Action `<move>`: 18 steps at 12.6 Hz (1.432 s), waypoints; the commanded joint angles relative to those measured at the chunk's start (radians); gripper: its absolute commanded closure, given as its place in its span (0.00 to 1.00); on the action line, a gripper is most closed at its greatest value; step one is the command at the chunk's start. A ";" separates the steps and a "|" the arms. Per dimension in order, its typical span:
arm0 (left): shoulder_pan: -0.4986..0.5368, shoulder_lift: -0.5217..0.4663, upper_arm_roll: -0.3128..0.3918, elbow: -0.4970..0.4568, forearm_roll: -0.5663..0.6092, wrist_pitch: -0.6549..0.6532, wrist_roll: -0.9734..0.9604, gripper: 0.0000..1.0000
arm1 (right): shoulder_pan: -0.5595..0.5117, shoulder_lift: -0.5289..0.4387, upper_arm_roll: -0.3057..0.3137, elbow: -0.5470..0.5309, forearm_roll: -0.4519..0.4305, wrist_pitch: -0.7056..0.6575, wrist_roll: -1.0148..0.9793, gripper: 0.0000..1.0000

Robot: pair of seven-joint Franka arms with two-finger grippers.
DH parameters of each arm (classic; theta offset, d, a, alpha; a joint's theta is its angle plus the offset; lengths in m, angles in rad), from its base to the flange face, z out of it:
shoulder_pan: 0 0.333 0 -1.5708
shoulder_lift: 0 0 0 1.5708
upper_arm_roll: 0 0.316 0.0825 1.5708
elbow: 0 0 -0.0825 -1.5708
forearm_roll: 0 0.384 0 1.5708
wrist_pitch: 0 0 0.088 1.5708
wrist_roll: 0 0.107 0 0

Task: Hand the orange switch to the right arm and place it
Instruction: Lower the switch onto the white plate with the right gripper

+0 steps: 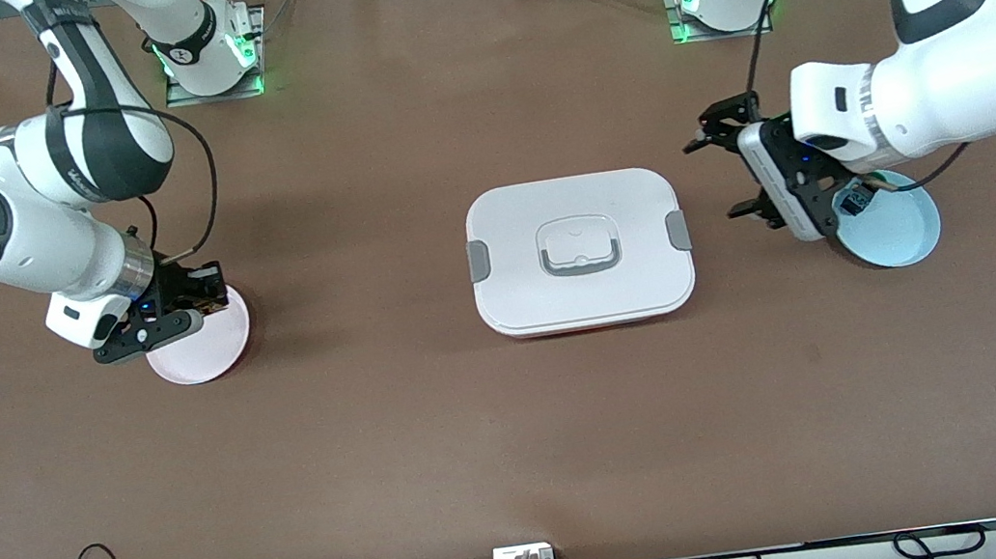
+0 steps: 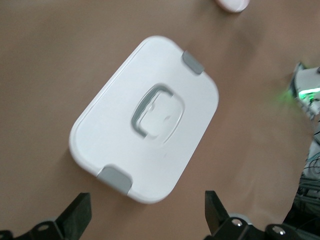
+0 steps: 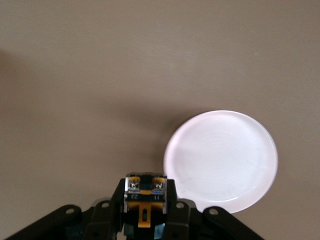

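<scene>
My right claw point(image 1: 203, 296) hangs over the edge of the pink plate point(image 1: 205, 345), its fingers clamped on the orange switch point(image 3: 145, 192), which sits between them with its two screw terminals showing. Toward the other end of the worktop point(image 1: 443, 443), my left claw point(image 1: 727, 174) hovers with fingers spread wide apart and bare, beside the blue plate point(image 1: 900, 228) where a small blue switch point(image 1: 856, 203) lies. Between the two claws rests a white lidded box point(image 1: 579, 251).
</scene>
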 commanded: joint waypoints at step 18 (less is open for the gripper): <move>-0.626 -0.420 0.853 -0.175 0.204 -0.152 -0.620 0.00 | -0.064 0.176 -0.038 -0.179 -0.017 0.467 -0.053 0.00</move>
